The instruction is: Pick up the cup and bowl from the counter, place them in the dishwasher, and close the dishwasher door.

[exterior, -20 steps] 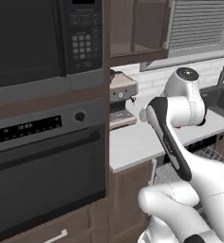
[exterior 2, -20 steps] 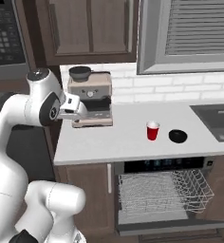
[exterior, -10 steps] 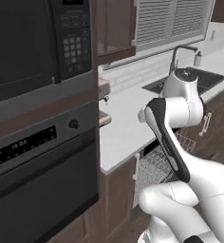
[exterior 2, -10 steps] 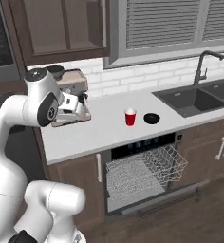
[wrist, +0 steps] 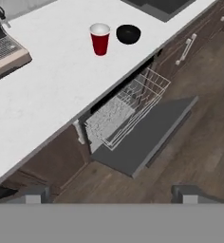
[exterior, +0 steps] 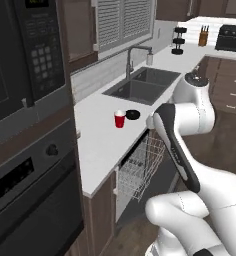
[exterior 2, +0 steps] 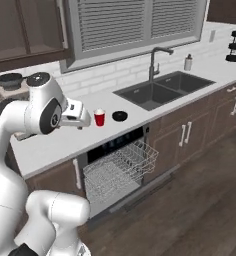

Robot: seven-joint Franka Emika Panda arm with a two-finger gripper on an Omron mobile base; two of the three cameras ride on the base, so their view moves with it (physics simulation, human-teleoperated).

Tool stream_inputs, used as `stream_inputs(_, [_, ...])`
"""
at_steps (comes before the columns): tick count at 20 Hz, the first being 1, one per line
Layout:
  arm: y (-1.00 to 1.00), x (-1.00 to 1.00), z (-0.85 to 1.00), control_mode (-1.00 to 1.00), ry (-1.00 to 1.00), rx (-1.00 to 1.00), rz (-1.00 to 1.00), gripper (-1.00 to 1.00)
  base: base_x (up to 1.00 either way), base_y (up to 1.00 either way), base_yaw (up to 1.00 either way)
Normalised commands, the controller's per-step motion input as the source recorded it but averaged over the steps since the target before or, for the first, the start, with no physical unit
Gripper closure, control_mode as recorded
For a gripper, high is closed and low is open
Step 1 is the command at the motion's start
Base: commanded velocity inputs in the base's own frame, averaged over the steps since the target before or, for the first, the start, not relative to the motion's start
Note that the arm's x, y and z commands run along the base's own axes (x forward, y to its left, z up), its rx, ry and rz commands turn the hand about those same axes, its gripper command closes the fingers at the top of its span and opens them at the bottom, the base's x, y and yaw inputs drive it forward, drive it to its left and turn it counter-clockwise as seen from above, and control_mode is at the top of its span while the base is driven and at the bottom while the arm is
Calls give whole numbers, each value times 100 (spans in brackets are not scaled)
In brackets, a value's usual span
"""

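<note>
The red cup (wrist: 100,39) stands upright on the white counter (wrist: 52,90), with the black bowl (wrist: 128,33) close beside it. Both also show in the left base view, cup (exterior: 119,119) and bowl (exterior: 133,114), and in the right base view, cup (exterior 2: 99,118) and bowl (exterior 2: 120,116). Under the counter the dishwasher (wrist: 128,111) is open, its white wire rack pulled out over the lowered dishwasher door (wrist: 149,137). My gripper (wrist: 109,195) is open and holds nothing, its fingertips (wrist: 34,195) wide apart. It hovers in front of the counter, well short of the cup, gripper (exterior 2: 83,120).
A coffee machine (wrist: 4,47) sits on the counter beside my hand. The dark sink (exterior 2: 162,90) with its faucet (exterior 2: 155,60) lies beyond the bowl. A built-in oven (exterior: 30,190) and microwave (exterior: 25,55) fill the left. Dark wood floor (exterior 2: 200,200) spreads before the cabinets.
The whole picture has shifted: the base has turned to the right, bringing sink, cup and dishwasher closer to the middle. Cup and bowl stay put on the counter. The gripper stays open.
</note>
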Motion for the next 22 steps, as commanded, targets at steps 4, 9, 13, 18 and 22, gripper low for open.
stream_inputs(4, [0,0,0,100,0,0,0,-100,32,42,-34])
stream_inputs(9, [0,0,0,100,0,0,0,-100,31,31,-22])
stream_inputs(13, [0,0,0,100,0,0,0,-100,0,0,-3])
stream_inputs(18, [0,0,0,100,0,0,0,-100,7,0,0])
stream_inputs(22, [0,0,0,100,0,0,0,-100,13,0,0])
